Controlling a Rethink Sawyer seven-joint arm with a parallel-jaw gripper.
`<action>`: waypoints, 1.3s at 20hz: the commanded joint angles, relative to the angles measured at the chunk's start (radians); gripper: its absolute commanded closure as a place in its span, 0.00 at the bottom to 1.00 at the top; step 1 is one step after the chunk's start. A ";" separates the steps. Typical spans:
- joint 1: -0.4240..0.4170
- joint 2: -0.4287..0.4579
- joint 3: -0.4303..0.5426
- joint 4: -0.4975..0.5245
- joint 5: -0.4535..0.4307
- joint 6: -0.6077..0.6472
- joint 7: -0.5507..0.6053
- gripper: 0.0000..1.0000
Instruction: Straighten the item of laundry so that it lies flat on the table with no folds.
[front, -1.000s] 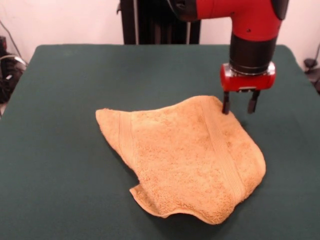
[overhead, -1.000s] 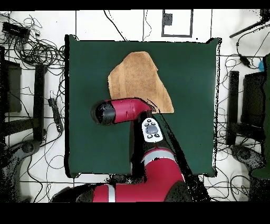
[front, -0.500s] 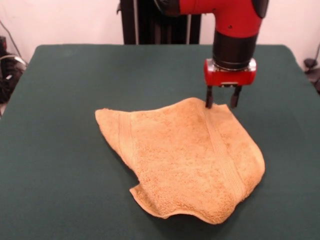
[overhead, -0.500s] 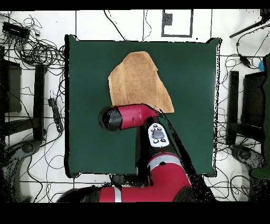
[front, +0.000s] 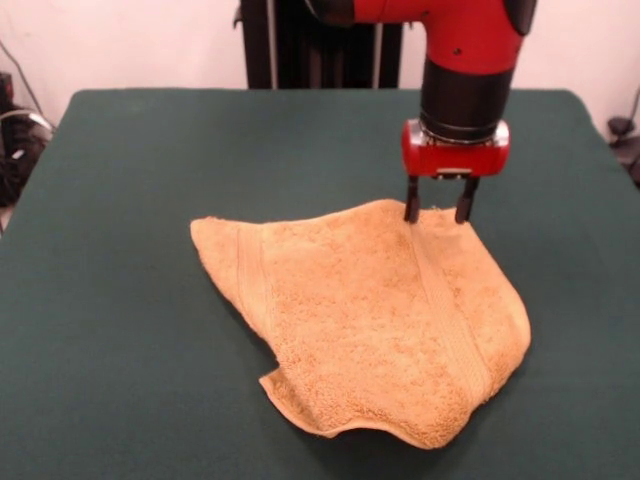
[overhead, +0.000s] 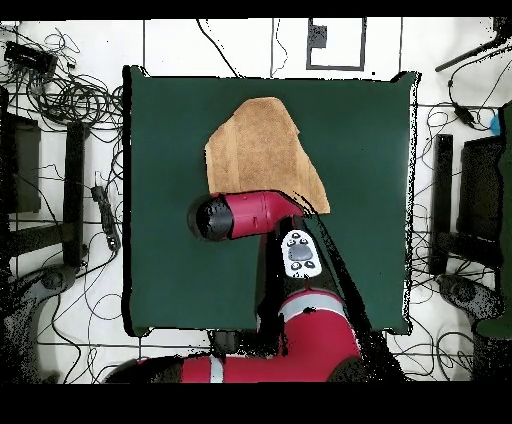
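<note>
A pale wall (front: 130, 40) stands at the far side behind a dark upright stand (front: 300, 45), while from overhead a light tiled floor (overhead: 455, 330) shows tangled black cables (overhead: 70, 95) and dark equipment racks (overhead: 470, 200) on both sides.

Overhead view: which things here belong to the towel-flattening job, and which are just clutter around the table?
Job: towel, crumpled with a fold; table; gripper, open over the towel's far corner.

Clutter: cables on the floor; dark stands at the table's sides.
</note>
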 joint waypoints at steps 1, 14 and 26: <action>0.036 0.106 0.024 -0.086 -0.010 0.033 0.065 0.00; 0.031 0.121 0.029 -0.095 -0.009 0.042 0.063 0.00; 0.006 0.121 0.057 -0.069 0.022 0.064 0.067 0.00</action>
